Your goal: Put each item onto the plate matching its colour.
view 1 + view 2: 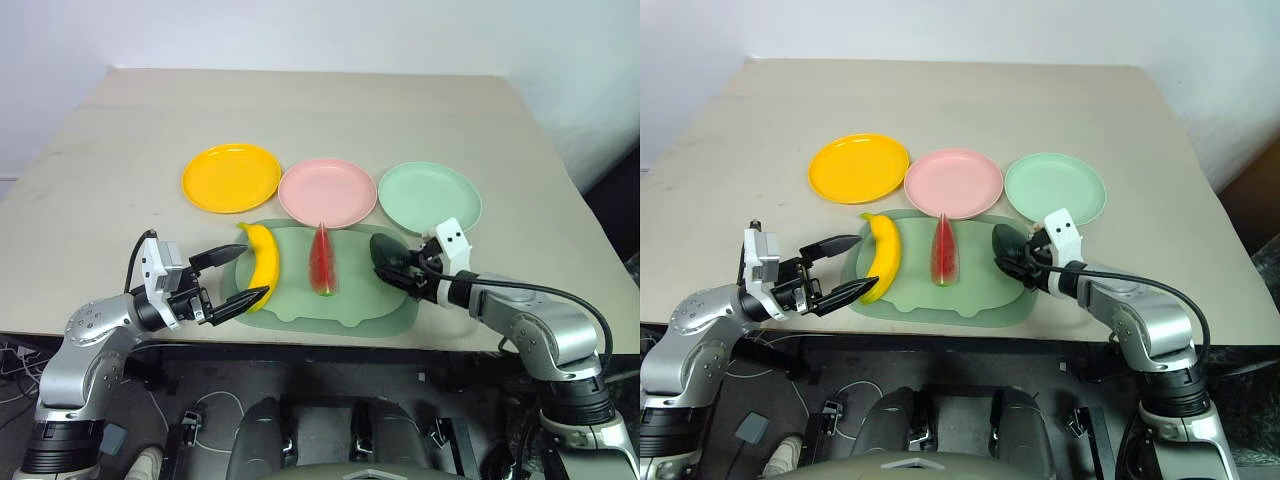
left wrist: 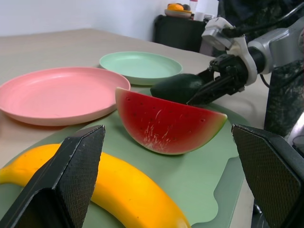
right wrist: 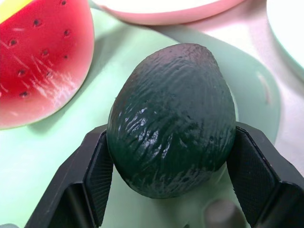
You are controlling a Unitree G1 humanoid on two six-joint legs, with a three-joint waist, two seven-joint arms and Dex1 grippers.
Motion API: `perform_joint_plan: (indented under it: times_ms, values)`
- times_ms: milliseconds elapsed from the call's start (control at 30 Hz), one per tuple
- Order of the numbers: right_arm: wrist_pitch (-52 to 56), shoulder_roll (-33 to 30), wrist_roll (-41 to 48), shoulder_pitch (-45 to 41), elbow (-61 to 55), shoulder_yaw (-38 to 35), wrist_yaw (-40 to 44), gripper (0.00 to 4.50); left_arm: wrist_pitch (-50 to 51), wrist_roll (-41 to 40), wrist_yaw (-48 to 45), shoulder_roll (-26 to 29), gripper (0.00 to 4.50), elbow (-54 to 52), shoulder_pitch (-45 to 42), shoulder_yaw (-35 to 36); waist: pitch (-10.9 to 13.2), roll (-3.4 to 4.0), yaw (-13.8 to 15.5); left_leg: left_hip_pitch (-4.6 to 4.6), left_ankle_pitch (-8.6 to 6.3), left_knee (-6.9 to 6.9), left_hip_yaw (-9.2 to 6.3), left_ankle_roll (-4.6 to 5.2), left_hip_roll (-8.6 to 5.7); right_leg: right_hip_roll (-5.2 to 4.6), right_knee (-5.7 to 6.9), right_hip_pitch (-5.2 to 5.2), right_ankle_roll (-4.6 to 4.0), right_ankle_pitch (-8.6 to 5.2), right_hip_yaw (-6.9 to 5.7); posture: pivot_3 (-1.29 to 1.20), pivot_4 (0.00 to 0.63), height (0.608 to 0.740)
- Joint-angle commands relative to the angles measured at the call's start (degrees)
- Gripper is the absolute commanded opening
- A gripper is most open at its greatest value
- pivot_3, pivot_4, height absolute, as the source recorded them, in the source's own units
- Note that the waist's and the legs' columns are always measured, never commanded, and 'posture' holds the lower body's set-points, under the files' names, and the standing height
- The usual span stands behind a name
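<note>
We see three plates in a row on the beige table: the yellow plate on the left, the pink plate in the middle and the green plate on the right. All three are bare. Just in front of them lies a pale green mat, its far edge touching or slightly overlapping the pink plate's rim.

All three toy foods rest on the mat. The banana lies at its left end, the watermelon wedge stands on its rind in the middle, and the avocado sits at the right end, near the green plate.

Our right gripper reaches in from the right, and its two black fingers press against the avocado's two sides. In the right wrist view the pads lie flush on the dark skin, so we have the avocado gripped while it sits on the mat.

Our left gripper hovers at the left end of the mat with its fingers spread wide around the near end of the banana. It holds nothing, and we cannot tell whether either fingertip touches the banana.
</note>
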Motion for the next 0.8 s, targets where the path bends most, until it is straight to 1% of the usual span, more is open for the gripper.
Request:
perform_joint_plan:
  times_ms: [33,100,167,233,333,433,567,633,700,800]
  values:
    - [1.6,1.55,4.56,-5.15,-3.22,-6.2,-1.53,3.07,-0.89,-0.38,0.29,0.39,4.5,-1.24,0.04,1.67,0.0,0.01,-0.01,0.0,0.0,0.0,0.0,0.0,0.0,0.0,0.0,0.0,0.0,0.0,0.0,0.0,0.15,0.695]
    - [1.43,2.65,5.16,-10.15,-0.65,-8.64,-3.42,3.07,-0.9,-0.4,0.4,0.39,4.5,-1.27,0.1,1.86,0.04,0.07,-0.16,0.0,0.0,0.0,0.0,0.0,0.0,0.01,0.0,-0.01,0.0,0.0,0.0,0.0,0.15,0.695]
    - [-1.34,3.28,3.26,-14.33,3.27,-9.32,-4.65,3.07,-0.91,-0.35,0.52,0.32,4.5,-1.3,0.12,1.97,0.07,0.12,-0.26,-0.01,0.0,0.0,0.04,0.0,0.0,0.02,0.01,-0.04,0.0,0.01,0.03,0.0,0.15,0.695]
    - [-5.22,3.39,-0.61,-18.83,10.57,-8.6,-6.2,3.07,-0.89,-0.32,0.68,0.22,4.5,-1.32,0.0,1.96,0.07,0.11,-0.2,-0.01,0.01,-0.02,0.04,-0.01,-0.01,0.04,0.01,-0.04,0.0,0.0,0.03,0.0,0.15,0.695]
    - [-12.69,3.06,-7.39,-25.08,25.38,-6.66,-7.93,3.07,-0.93,-0.36,0.74,0.17,4.5,-1.43,-0.03,1.98,0.07,0.11,0.04,-0.03,0.15,-0.03,0.09,-0.25,-0.09,0.03,0.0,-0.04,0.0,0.0,0.02,0.0,0.15,0.695]
    - [-19.13,3.57,-10.58,-28.82,35.62,-5.96,-6.68,3.07,-0.9,-0.34,0.84,0.24,4.5,-1.53,-0.02,2.0,0.09,0.14,-0.21,-0.04,0.17,-0.02,0.15,-0.28,-0.11,0.02,0.0,-0.07,0.01,0.0,0.04,0.0,0.15,0.695]
    - [-21.65,3.55,-15.65,-32.15,46.49,-4.05,-8.17,3.07,-0.66,-0.48,1.09,0.34,4.5,-2.03,0.2,2.12,0.13,0.22,-0.52,-0.05,0.22,-0.06,0.19,-0.35,-0.1,0.07,0.04,-0.12,0.01,0.0,0.08,0.0,0.15,0.695]
    - [-22.04,3.48,-17.12,-31.84,48.33,-3.09,-7.2,3.07,-0.48,-0.65,1.18,0.44,4.5,-2.28,0.38,2.31,0.13,0.22,-0.54,-0.04,0.23,-0.06,0.2,-0.37,-0.08,0.09,0.04,-0.13,0.01,0.0,0.1,0.0,0.15,0.695]
    - [-22.0,3.61,-17.45,-30.91,47.83,-2.95,-5.98,3.07,-0.26,-0.77,1.26,0.66,4.5,-2.49,0.69,2.57,0.15,0.24,-0.53,-0.04,0.23,-0.06,0.22,-0.37,-0.07,0.1,0.04,-0.14,0.01,0.0,0.12,0.0,0.15,0.695]
    - [-20.93,3.79,-18.14,-30.49,47.55,-3.19,-6.31,3.07,0.07,-0.92,1.35,0.89,4.5,-2.75,0.92,2.76,0.15,0.24,-0.5,-0.04,0.23,-0.06,0.23,-0.37,-0.06,0.1,0.04,-0.15,0.01,0.01,0.14,0.0,0.15,0.695]
